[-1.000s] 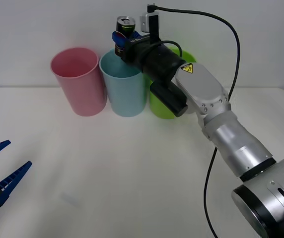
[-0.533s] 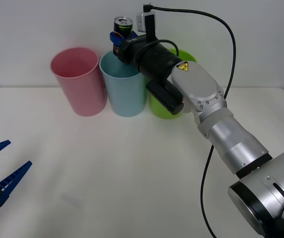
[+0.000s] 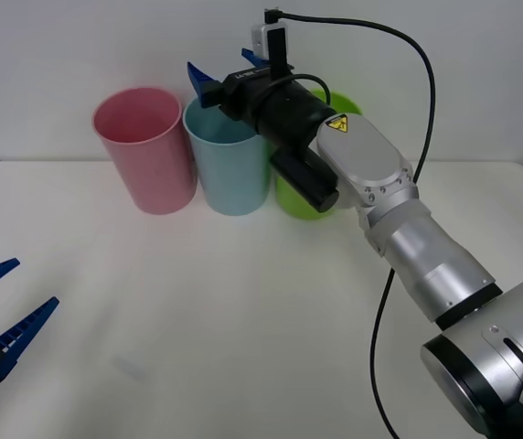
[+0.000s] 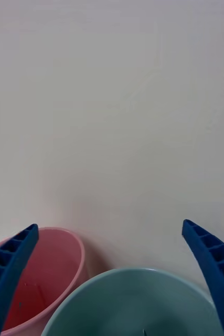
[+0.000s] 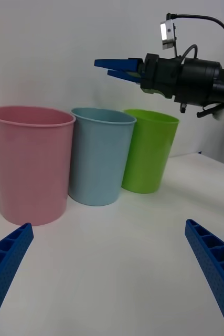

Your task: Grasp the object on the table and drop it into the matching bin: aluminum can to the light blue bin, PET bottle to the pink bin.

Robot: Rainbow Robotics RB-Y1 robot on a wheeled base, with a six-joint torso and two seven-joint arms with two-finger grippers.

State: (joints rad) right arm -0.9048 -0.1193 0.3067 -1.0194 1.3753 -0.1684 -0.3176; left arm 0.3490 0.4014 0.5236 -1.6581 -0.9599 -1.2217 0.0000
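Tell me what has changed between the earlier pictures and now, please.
The right gripper, above the light blue bin, has opened and let go of the can; it was holding the can a moment ago, and now its fingers are spread with nothing between them. The pink bin, the green bin and the left gripper, well above the table, stayed as before.

My front camera looks down from above the arms across the table [image 3: 243, 311] to the bins at the far wall. My right wrist camera sits close over the light blue bin [image 4: 132, 302] and pink bin [image 4: 43, 273], facing the wall. My left wrist camera views the same bins from low and well back.
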